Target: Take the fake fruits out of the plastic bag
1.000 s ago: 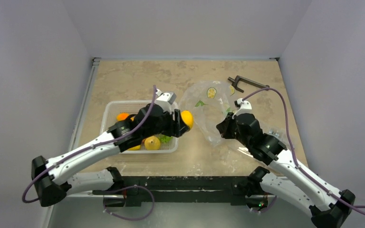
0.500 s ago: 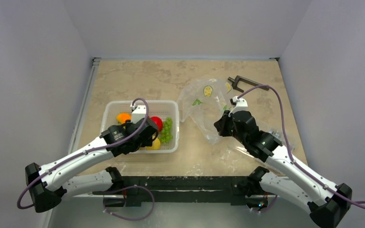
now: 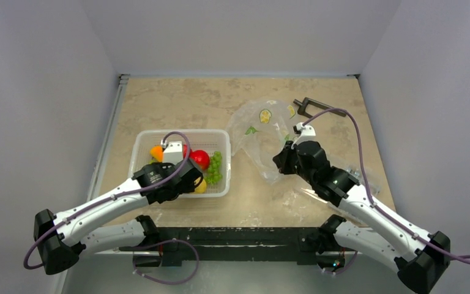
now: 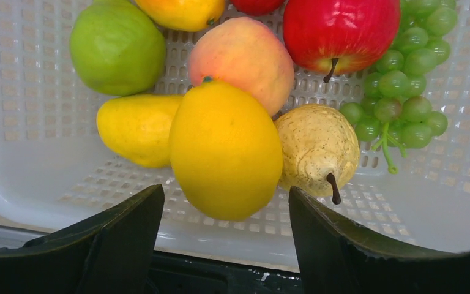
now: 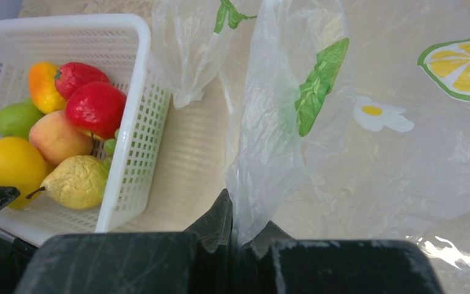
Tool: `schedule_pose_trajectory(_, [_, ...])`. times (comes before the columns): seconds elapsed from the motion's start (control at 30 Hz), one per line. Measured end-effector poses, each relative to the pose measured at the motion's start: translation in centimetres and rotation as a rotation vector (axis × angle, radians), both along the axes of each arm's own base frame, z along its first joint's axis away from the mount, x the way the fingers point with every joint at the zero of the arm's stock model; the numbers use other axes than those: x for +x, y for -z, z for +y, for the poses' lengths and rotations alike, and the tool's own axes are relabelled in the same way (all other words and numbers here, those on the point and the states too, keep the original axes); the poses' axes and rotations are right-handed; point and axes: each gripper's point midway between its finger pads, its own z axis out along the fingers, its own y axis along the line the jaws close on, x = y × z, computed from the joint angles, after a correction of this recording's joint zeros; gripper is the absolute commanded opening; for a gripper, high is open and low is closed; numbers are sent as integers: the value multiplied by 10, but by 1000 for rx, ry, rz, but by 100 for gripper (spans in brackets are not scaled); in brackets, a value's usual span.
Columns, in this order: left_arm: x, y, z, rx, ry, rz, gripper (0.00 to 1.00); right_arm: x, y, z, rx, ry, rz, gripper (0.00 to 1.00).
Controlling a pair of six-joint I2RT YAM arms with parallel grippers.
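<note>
The worry from where I stand is the thin film. The right gripper (image 5: 238, 236) has its fingers pinched tight on a fold of the crinkly clear plastic bag (image 5: 281, 122) printed with lemon slices and green leaves, and a sharp tug could tear it. A tug could also drag its loose flap against the corner of the white mesh plastic basket (image 5: 128, 153) just beside it. On the other side, the left gripper (image 4: 224, 202) hangs low over the basket with its fingers spread wide and nothing between them. If it comes away carelessly, a finger might clip the near rim or knock the big smooth yellow lemon-like fruit (image 4: 225, 150) right under it, scattering the pile. As for the fruits, the round glossy deep-red apple (image 4: 341, 30) and the stubby speckled yellowish pear (image 4: 317, 150) both lie in the basket. The pear rests against the yellow fruit, and the apple sits next to a bunch of green plastic grapes (image 4: 404, 92). The bag looks slack and partly lifted off the beige stone-patterned table (image 3: 177, 104), with no fruit showing through it.
</note>
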Motion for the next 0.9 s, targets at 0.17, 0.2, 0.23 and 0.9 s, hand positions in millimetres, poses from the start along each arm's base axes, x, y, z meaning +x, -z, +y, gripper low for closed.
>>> schedule_pose_trajectory(0.17, [-4, 3, 3, -3, -6, 8, 100, 4, 2, 3, -9, -3, -1, 0])
schedule_pose_trajectory(0.2, [-4, 2, 4, -8, -6, 6, 100, 6, 2, 4, -14, -5, 0, 0])
schedule_pose_trajectory(0.23, [-5, 1, 4, -13, -8, 4, 100, 8, 1, 6, -18, -6, 0, 0])
schedule_pose_trajectory(0.9, [-32, -87, 26, -310, 87, -188, 100, 129, -54, 52, -136, 114, -167, 22])
